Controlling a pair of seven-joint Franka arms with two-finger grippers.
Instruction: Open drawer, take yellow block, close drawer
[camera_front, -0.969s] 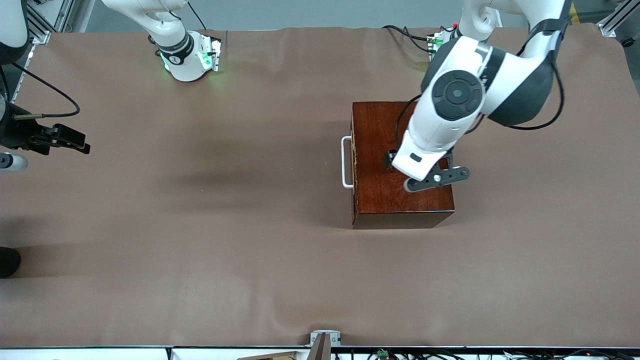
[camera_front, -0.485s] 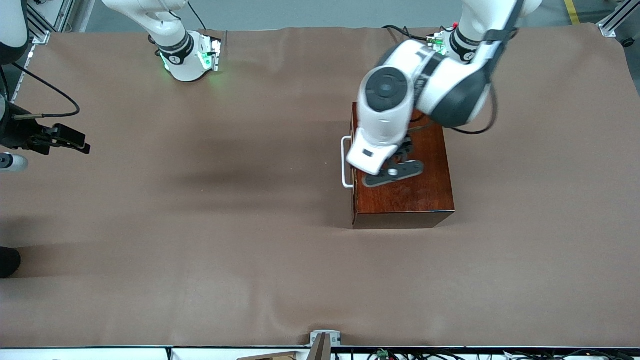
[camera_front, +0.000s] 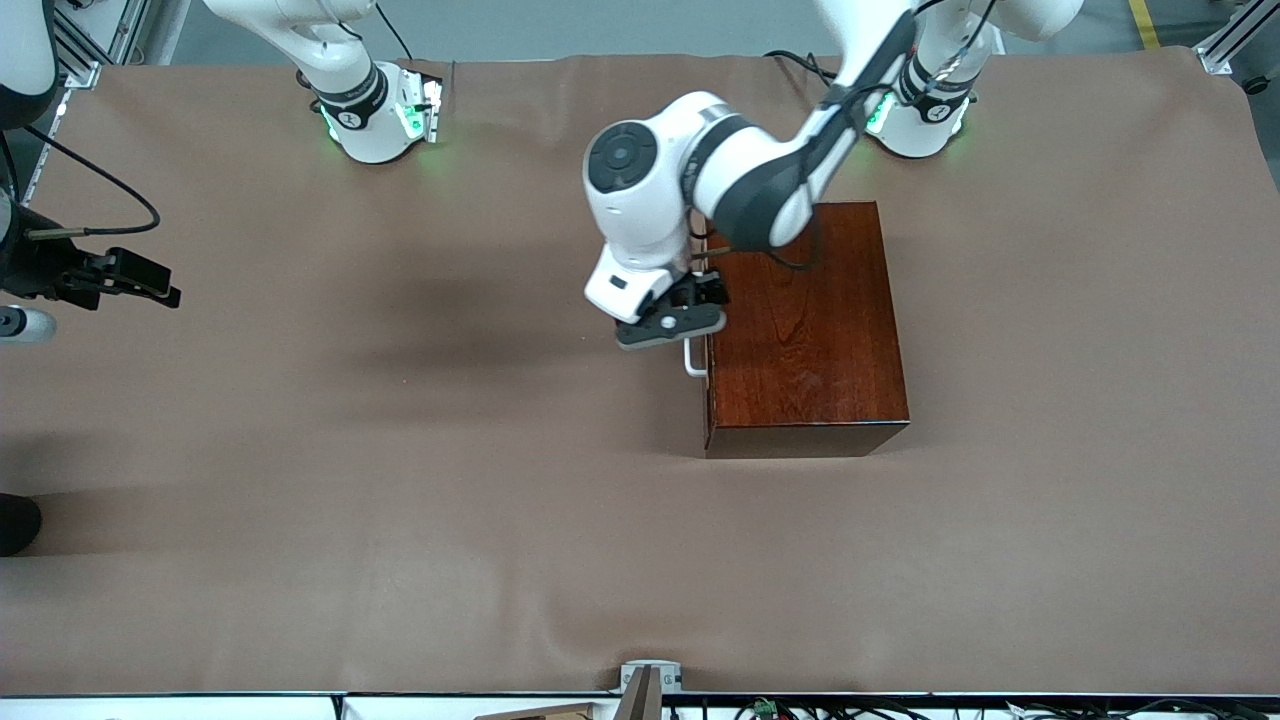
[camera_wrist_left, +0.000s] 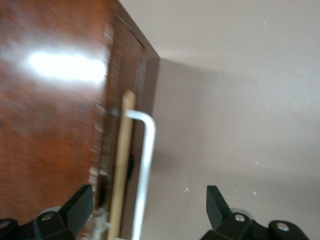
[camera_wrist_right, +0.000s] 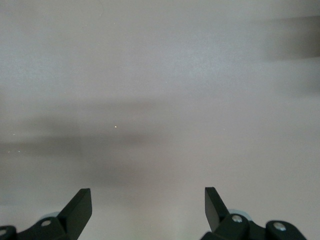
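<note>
Hovering: left gripper (camera_front: 668, 325) spread wide over handle (camera_wrist_left: 144, 170).
Drawer (camera_wrist_left: 121, 165): shut; I judge handle rigid, slick.
Right gripper (camera_wrist_right: 147, 210): parted, waiting.

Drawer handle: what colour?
White. The handle shows best in the left wrist view, between the open left claw's fingers.

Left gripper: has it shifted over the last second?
Yes. The left gripper went from over the wooden box top to over its white handle, toward the right arm's end.
</note>
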